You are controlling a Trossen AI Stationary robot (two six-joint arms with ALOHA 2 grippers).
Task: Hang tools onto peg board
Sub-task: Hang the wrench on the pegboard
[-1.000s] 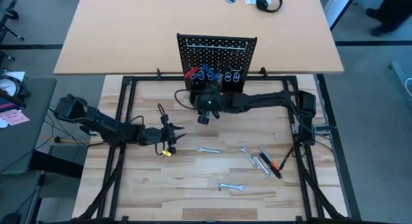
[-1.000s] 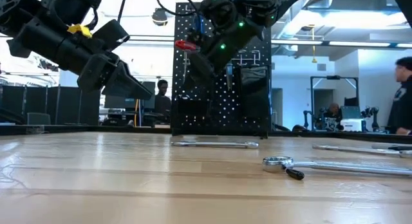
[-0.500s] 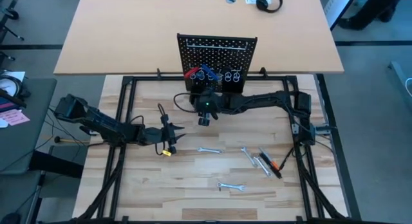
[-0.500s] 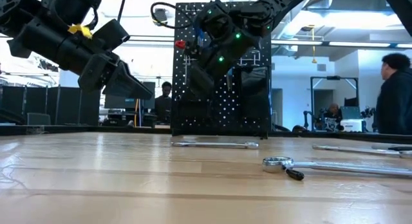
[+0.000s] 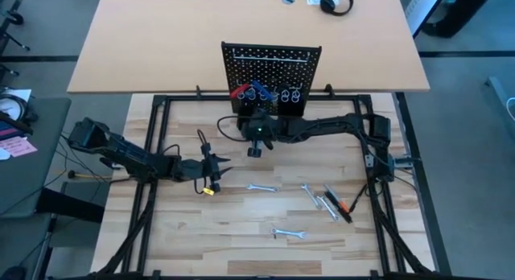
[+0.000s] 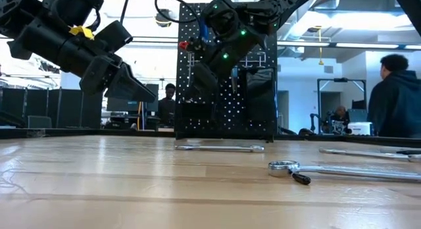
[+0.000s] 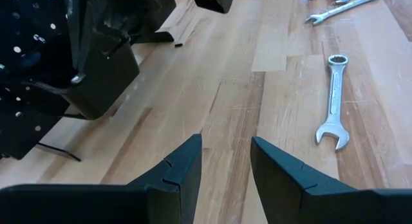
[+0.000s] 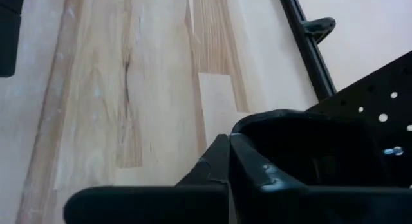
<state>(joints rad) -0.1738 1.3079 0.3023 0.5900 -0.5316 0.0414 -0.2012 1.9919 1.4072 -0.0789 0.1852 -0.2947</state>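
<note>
Tools are split between the board and the table, as you can see from above: the peg board (image 5: 271, 67) stands upright at the far edge of the wooden table (image 5: 241, 248), with a red-handled tool (image 5: 239, 93) and a blue-handled tool (image 5: 257, 90) already hanging on it beside silver ring hooks (image 5: 290, 95). Your right gripper (image 5: 254, 150) hangs just in front of the board's base, near one black cup (image 8: 309, 143), and its fingers (image 8: 222, 161) are pressed together with nothing between them. Your left gripper (image 5: 211, 169) waits over the left half of the table, well apart from the board, with its fingers (image 7: 187, 161) spread and holding nothing; a yellow tag (image 6: 80, 30) sits on that arm. On the table you have a silver wrench (image 5: 261, 187) near the middle, another wrench (image 5: 288, 232) closer to the near edge, and a small cluster to the right where a further wrench (image 5: 311, 192) lies touching or just beside an orange-and-black tool (image 5: 340, 205). From table height, one wrench (image 6: 220, 148) lies flat in front of the board and another (image 6: 329, 168) lies nearer the camera. A person (image 6: 393, 97) stands in the room behind, to the right.
</note>
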